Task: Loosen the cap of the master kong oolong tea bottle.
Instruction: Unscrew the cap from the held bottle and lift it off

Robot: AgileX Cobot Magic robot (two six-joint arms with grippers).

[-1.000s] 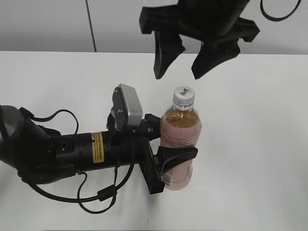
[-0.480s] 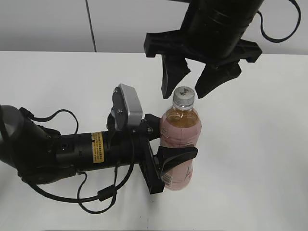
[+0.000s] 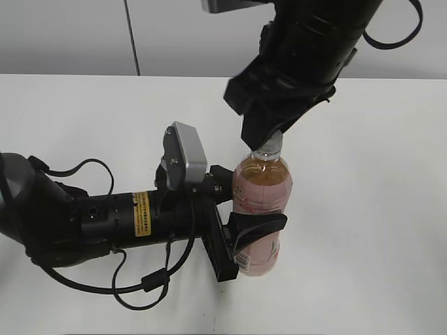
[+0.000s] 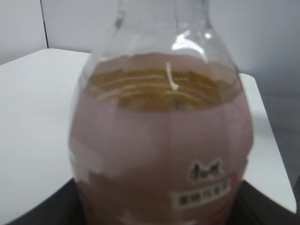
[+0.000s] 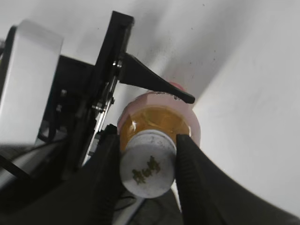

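Observation:
The master kong oolong tea bottle stands upright on the white table, amber tea showing above its pale pink label. My left gripper reaches in from the left and is shut on the bottle's body; in the left wrist view the bottle fills the frame. My right gripper comes down from above over the neck. In the right wrist view the white cap with its dark mark sits between the two black fingers, which press against its sides. From outside, the cap is almost wholly hidden by the gripper.
The white table stretches open to the right and front of the bottle. My left arm with looping black cables lies across the left half. A grey wall runs along the back edge.
My right gripper has come down from above the bottle onto the cap, turned about its axis, and its fingers have closed in from wide apart. The left gripper and bottle have not moved.

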